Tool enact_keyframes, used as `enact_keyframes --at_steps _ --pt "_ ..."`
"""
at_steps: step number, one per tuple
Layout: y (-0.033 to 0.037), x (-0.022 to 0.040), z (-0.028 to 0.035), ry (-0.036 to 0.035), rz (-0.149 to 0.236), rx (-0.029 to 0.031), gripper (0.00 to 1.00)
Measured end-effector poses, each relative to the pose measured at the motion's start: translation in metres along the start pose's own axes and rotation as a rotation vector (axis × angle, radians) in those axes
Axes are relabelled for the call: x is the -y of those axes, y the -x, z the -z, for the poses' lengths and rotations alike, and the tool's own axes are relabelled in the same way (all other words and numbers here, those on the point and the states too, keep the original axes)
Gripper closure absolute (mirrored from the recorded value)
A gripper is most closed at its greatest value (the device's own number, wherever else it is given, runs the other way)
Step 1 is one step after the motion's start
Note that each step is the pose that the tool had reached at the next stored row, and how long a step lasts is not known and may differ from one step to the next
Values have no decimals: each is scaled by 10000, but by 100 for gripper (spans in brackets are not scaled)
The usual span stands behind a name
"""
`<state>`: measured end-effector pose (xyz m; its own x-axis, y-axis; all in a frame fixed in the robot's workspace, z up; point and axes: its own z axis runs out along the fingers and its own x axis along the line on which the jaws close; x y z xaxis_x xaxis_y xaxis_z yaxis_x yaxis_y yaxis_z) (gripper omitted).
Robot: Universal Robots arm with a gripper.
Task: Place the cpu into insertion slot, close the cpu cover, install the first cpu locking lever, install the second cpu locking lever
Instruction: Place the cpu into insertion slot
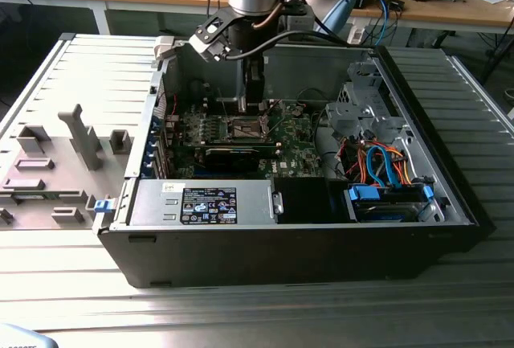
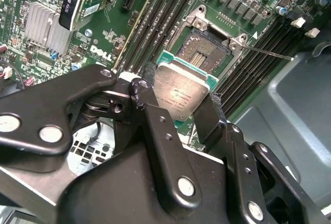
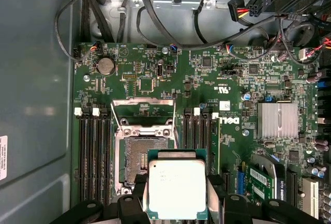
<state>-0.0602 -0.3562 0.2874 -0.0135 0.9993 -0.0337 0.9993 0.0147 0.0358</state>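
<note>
Right now your black two-finger gripper (image 2: 177, 97) is clamped on the small square silver-topped cpu (image 3: 177, 188), holding it just beside the dark, silver-rimmed square insertion slot (image 3: 138, 158), not seated. You see the thin silver-frame cpu cover (image 3: 143, 114) open beyond that slot.

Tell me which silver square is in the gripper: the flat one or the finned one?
The flat one, the cpu, clamped in the gripper near the insertion slot; the finned heatsink sits on the board.
</note>
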Motion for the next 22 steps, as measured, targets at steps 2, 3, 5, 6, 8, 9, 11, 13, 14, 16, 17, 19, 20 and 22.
enact_keyframes --at_steps 2,3,5,6,8,9,11,13,14,16,17,19,20,22 --pt "0 4 -2 0 0 0 46" --pt "0 5 -2 1 0 0 46" --pt "-1 10 -4 0 0 0 46" --pt "-1 12 -5 0 0 0 46" --pt "-1 16 -7 0 -1 0 46" --pt "-1 18 -7 0 -1 0 46" --pt "-2 21 -9 0 0 -1 46" --pt "-3 26 -11 0 -1 -1 46" --pt "-3 30 -13 0 -1 0 46" --pt "-4 34 -14 0 0 0 46" --pt "-4 36 -15 0 0 0 46" --pt "-5 39 -16 0 -1 0 46" --pt "-5 40 -16 0 0 0 46" --pt "-8 45 -20 1 -1 -1 46"
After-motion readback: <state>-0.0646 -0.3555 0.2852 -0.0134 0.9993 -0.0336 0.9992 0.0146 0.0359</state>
